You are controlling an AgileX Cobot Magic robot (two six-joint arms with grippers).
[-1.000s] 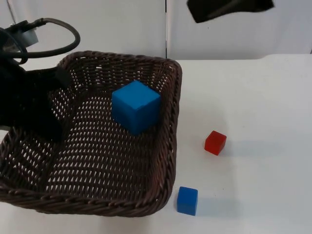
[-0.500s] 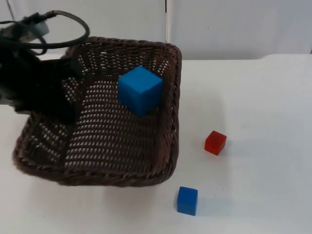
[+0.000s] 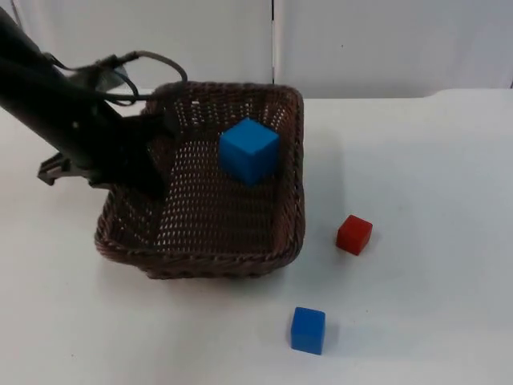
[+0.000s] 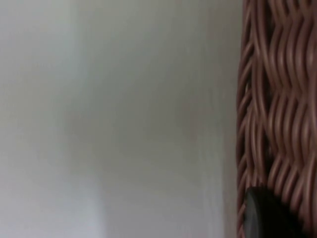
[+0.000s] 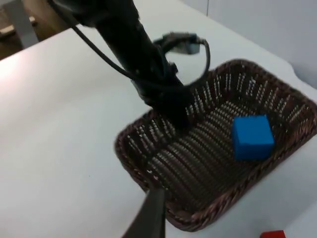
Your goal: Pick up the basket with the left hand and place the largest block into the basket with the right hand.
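A dark brown wicker basket [image 3: 210,263] is left of the table's middle, with the large blue block [image 3: 249,150] lying in its far right part. My left gripper [image 3: 151,178] reaches in from the upper left and is shut on the basket's left rim. In the left wrist view the woven wall [image 4: 270,119] runs close beside a black fingertip [image 4: 270,215]. My right gripper [image 5: 151,218] is well above the table and back from the basket [image 5: 143,171], where the blue block [image 5: 252,137] rests inside. A small red block [image 3: 354,234] and a small blue block [image 3: 308,330] lie on the table.
The red block sits just right of the basket, and the small blue block lies near the front edge below the basket's right corner. White table stretches to the right and front left. The grey partition wall [image 3: 361,40] closes the back.
The basket with the large blue block has dropped away from the camera and shifted right along with the left arm. The right arm has left the top view's upper edge.
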